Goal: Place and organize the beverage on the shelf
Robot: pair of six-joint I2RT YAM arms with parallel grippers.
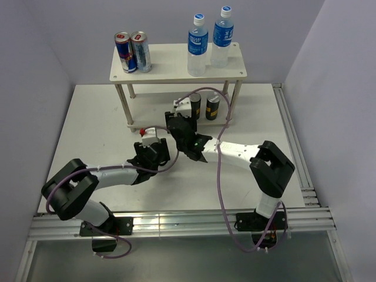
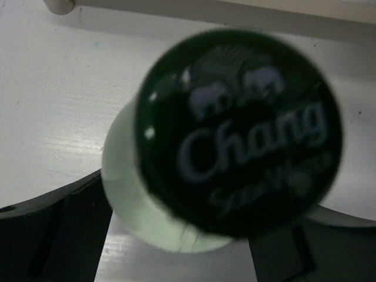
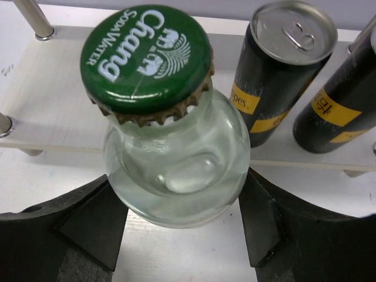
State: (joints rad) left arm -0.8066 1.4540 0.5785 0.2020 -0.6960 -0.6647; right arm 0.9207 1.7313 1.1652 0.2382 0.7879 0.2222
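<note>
Glass btl (image 3: 176,164), crimped green cap (image 3: 147,53), gripped by right claw (image 3: 182,217).

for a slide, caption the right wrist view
Right claw closed on a green-capped bottle near two dark cans on the shelf's lower board

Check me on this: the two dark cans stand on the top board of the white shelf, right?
Not quite: the two dark cans stand on the lower board of the white shelf, not the top. The right wrist view shows it.
</note>
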